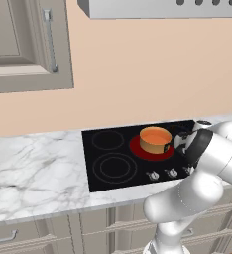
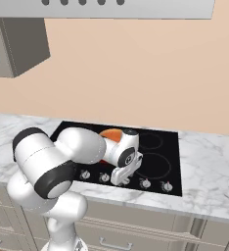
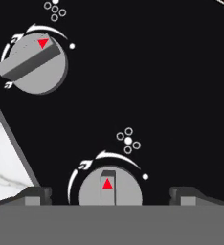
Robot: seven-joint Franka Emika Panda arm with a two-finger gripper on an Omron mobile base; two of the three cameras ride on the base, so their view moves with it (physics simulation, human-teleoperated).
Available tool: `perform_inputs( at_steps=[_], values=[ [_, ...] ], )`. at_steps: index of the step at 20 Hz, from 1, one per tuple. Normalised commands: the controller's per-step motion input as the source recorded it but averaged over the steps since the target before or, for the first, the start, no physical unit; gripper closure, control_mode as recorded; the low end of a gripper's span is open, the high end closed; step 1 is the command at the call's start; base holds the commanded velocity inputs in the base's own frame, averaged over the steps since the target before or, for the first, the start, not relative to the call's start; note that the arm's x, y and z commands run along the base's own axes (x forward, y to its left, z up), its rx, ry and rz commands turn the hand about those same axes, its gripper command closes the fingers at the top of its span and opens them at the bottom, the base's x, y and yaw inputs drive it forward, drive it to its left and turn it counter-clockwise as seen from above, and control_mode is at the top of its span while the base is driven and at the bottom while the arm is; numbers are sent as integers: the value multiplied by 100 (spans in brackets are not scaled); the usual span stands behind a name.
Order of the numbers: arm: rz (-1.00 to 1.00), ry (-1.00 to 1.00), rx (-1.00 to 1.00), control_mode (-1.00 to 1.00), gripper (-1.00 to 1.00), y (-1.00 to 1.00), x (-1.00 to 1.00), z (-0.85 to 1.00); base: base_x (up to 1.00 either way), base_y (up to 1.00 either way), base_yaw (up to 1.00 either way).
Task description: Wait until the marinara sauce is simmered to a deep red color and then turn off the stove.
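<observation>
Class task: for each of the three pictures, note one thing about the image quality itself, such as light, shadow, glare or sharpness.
Left base view: flat, even light; the stove glass shows no glare. Right base view: the arm casts no clear shadow on the counter. Hand view: the near knob and its markings are sharp, with slightly jagged rendered edges.

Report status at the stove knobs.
Gripper open, straddling a knob. Marinara sauce orange; burner glowing red. Nothing in the way.

flat black glass stove [image 1: 113, 163]: glossy, smooth. white-grey veined marble counter [image 1: 33, 168]: polished. round grey metal-look knobs [image 3: 35, 64]: matt. tan-orange pot [image 1: 155, 140]: smooth.
</observation>
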Motion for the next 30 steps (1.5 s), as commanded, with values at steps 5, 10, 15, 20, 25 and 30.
perform_inputs(
  at_steps=[5, 10, 15, 20, 25, 30],
  values=[
    [0, 0, 0, -100, -100, 0, 0, -8, 0, 0, 0],
    [0, 0, 0, -100, -100, 0, 0, 0, 0, 0, 0],
    [0, 0, 0, -100, -100, 0, 0, 0, 0, 0, 0],
    [0, 0, 0, -100, -100, 0, 0, 0, 0, 0, 0],
    [0, 0, 0, -100, -100, 0, 0, 0, 0, 0, 0],
    [0, 0, 0, -100, -100, 0, 0, 0, 0, 0, 0]
  ],
)
